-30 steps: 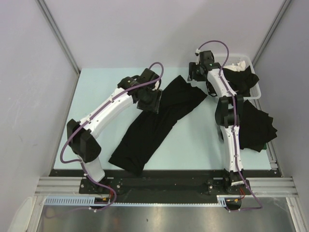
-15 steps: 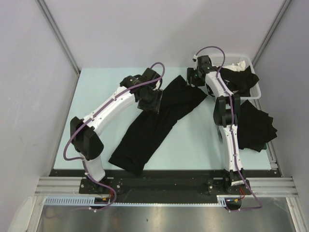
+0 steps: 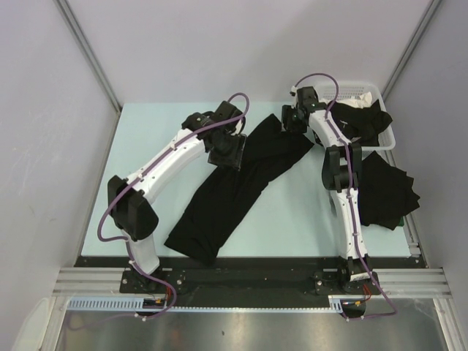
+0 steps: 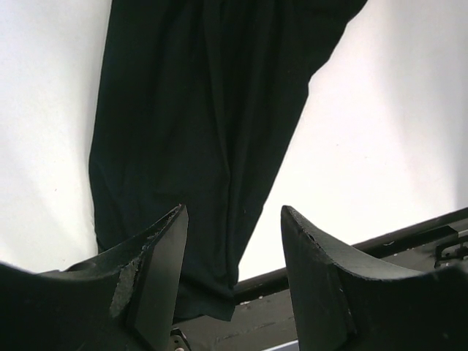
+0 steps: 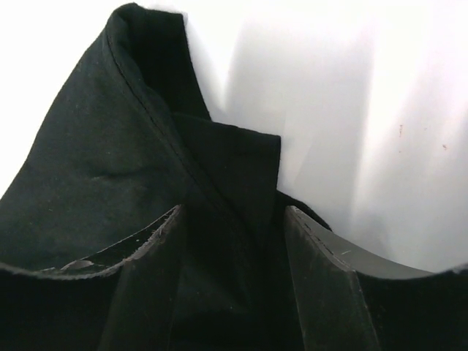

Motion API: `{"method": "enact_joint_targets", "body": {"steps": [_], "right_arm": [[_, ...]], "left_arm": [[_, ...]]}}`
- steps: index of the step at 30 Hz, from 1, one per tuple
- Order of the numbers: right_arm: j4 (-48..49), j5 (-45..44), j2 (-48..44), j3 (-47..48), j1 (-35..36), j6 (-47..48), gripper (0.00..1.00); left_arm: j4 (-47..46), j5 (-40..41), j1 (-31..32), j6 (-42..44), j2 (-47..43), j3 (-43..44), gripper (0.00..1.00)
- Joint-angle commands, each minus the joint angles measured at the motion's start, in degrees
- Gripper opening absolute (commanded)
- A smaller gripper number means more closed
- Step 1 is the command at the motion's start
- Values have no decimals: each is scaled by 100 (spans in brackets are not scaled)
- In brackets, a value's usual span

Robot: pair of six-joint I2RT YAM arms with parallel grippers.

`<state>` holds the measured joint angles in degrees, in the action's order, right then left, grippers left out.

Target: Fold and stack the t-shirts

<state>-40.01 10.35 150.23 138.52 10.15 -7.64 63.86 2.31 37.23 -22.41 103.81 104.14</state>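
**A:** Where is the shirt now, and why does it lie that way?

**B:** The long black t-shirt [image 3: 234, 197] lies flat on the table [image 3: 146, 146]. It is folded into a narrow band that runs slantwise from the near left to the far right. I think the band shape is there so that one more fold across it makes a small packet.

**A:** And the left gripper?

**B:** The left gripper [image 4: 232, 216] hangs over the far left edge of the band. Its jaws are apart and nothing is between them; the cloth is seen below through the gap. I judge it waits above the edge, ready to pinch it or to press it down.

**A:** What does the right gripper do?

**B:** The right gripper [image 5: 232, 212] is at the far right end of the band. Its jaws are also apart, one on each side of a folded corner of cloth. They do not look pressed on the cloth, so I would not call it a hold yet. The place makes sense to me: whoever holds that corner can carry the far end over toward the near end.

**A:** The other shirts?

**B:** One other black t-shirt [image 3: 387, 191] lies on the table to the right of the right arm, well apart from the band. More black shirts [image 3: 365, 121] are in the white basket [image 3: 390, 140] at the far right. Probably these wait for their turn.
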Motion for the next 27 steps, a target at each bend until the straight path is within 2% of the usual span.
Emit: {"method": "enact_joint_targets", "body": {"steps": [1,4,7,8,10,18,27], "right_arm": [[20,-7,120,193,66,-45,58],[2,-68,164,193,75,-45,51],[-33,-129,208,184,92,-71,35],[-33,-147,217,193,92,-71,15],[-33,-217,234,193,110,-89,2],[441,-7,568,579,303,-343,0],[2136,468,744,869,470,-1212,0]], "left_arm": [[83,-90,-67,27,8,475,59],[92,-81,-102,35,34,564,59],[92,-134,-129,35,52,520,60],[92,-143,-137,35,52,485,59],[83,-143,-137,35,25,450,60],[110,-160,-137,18,-177,37,60],[215,-169,-137,-17,-405,-297,59]]}}
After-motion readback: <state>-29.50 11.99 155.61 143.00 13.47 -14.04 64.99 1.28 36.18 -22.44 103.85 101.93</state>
